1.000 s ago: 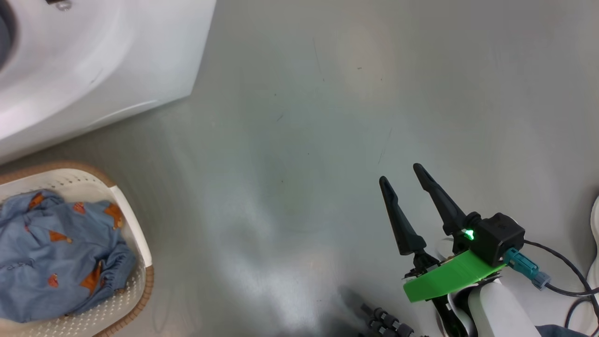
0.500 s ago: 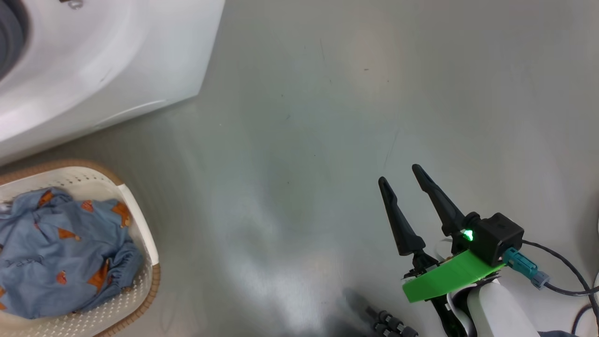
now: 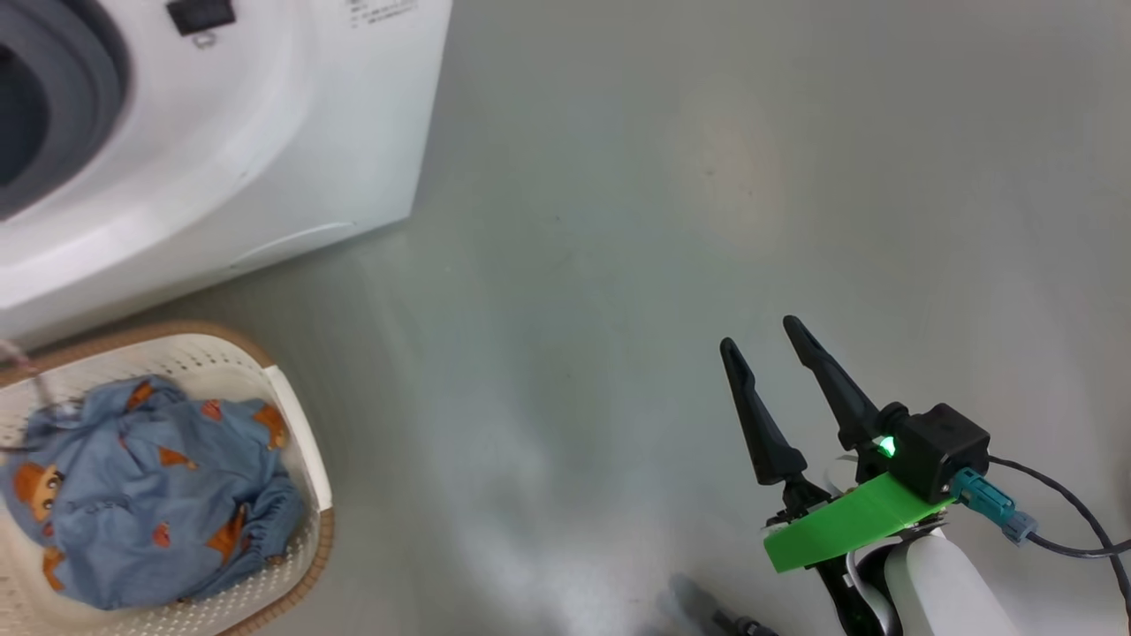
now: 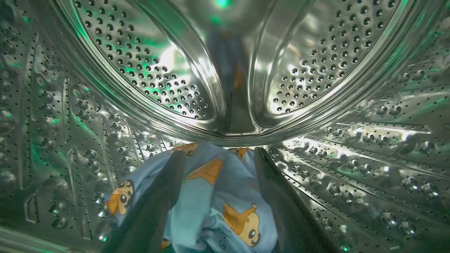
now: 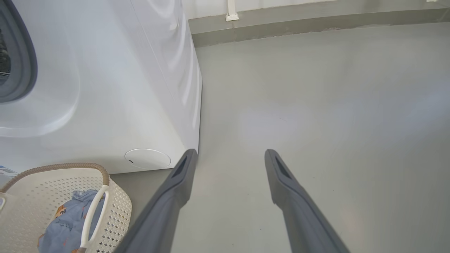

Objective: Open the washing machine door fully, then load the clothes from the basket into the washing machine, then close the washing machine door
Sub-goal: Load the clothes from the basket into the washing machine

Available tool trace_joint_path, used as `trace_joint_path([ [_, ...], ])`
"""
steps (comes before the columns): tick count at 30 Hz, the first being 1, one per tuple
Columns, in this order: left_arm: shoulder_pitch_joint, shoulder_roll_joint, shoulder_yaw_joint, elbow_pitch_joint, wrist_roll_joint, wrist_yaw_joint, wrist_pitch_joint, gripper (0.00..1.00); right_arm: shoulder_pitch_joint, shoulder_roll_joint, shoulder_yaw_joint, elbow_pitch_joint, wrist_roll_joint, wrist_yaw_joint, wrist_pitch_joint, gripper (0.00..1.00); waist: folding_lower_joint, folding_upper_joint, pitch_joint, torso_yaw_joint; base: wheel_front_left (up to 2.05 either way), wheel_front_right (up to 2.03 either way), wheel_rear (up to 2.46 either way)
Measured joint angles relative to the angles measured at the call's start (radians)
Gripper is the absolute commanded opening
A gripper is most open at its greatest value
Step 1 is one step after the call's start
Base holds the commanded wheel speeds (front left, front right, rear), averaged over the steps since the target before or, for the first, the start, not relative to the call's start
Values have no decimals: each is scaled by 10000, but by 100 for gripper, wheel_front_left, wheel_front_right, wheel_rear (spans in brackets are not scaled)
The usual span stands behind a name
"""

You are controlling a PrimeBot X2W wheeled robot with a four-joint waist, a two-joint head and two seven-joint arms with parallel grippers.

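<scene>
**Left tool spread inside the drum, right tool open over the floor**

At the left, the washing machine (image 3: 265, 132) is seen with its grey gasket (image 3: 84, 62) exposed. Inside its steel drum (image 4: 140, 70) the left tool (image 4: 219, 153) is found with its fingers spread apart. A clothes piece (image 4: 211, 200), light blue with orange cartoon animals, lies on the drum wall between and beneath them, and no grip on it is shown. In front of the machine, the basket (image 3: 305, 459) is set on the floor (image 3: 618, 221), with more clothes (image 3: 150, 495) heaped in it. A round cap (image 5: 147, 159) is seen low on the machine's front, just behind the basket. At the right, the right tool (image 3: 758, 334) is held open and empty above the floor, well apart from the basket.
</scene>
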Motion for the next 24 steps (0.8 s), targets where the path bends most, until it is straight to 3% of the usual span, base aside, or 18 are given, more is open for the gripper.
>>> trace_joint_path([
  [15, 1336, -855, -38, 291, -441, 79, -2, 100, 3, -207, -61, 165, -13, 0, 0, 100, 0, 0, -1078, 570, 0, 0, 0],
  [24, 2942, -1499, 98, -1047, -711, 4, -2, 100, 208, -251, -247, 265, -13, 0, 0, 100, 0, 0, -1818, 1042, 0, 0, 0],
])
